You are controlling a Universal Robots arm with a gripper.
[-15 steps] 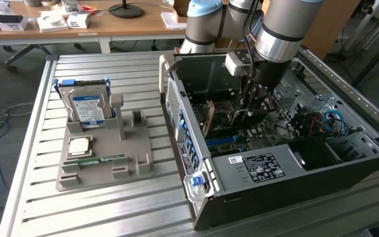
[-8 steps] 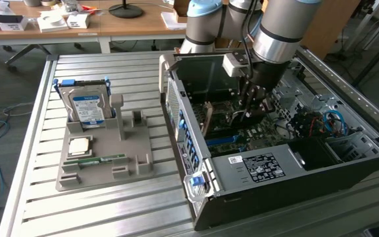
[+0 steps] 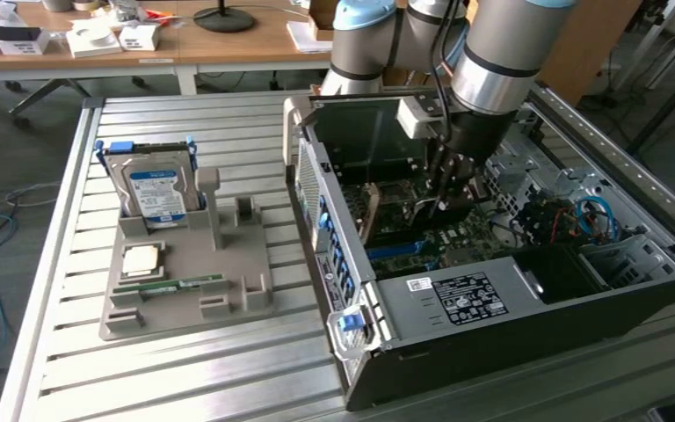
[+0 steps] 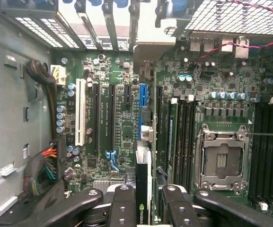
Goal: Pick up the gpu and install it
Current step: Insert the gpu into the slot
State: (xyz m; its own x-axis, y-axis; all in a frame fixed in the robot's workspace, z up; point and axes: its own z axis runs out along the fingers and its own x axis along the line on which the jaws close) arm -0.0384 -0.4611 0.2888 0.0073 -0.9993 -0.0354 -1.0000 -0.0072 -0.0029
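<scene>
Pincer (image 4: 143, 202) pinching the gpu (image 4: 143, 176) edge-on, card in line with the blue slot (image 4: 143, 94) of the motherboard (image 4: 122, 127), contact undetermined.

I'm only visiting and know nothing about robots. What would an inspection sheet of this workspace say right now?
Surface: slatted metal table carrying an open black computer case and a grey plastic parts holder.
Job's things: thin dark flat gpu card, held edge-on over the green motherboard, in line with the blue slot; cannot tell if seated.
Clutter: silver blue-labelled hard drive and small green RAM stick in the holder.
Grippers: black gripper shut on the gpu card, inside the case.
Cables: blue cables in the case; coloured wire bundle beside the motherboard.
Surroundings: wooden desk with white boxes behind the table.
</scene>
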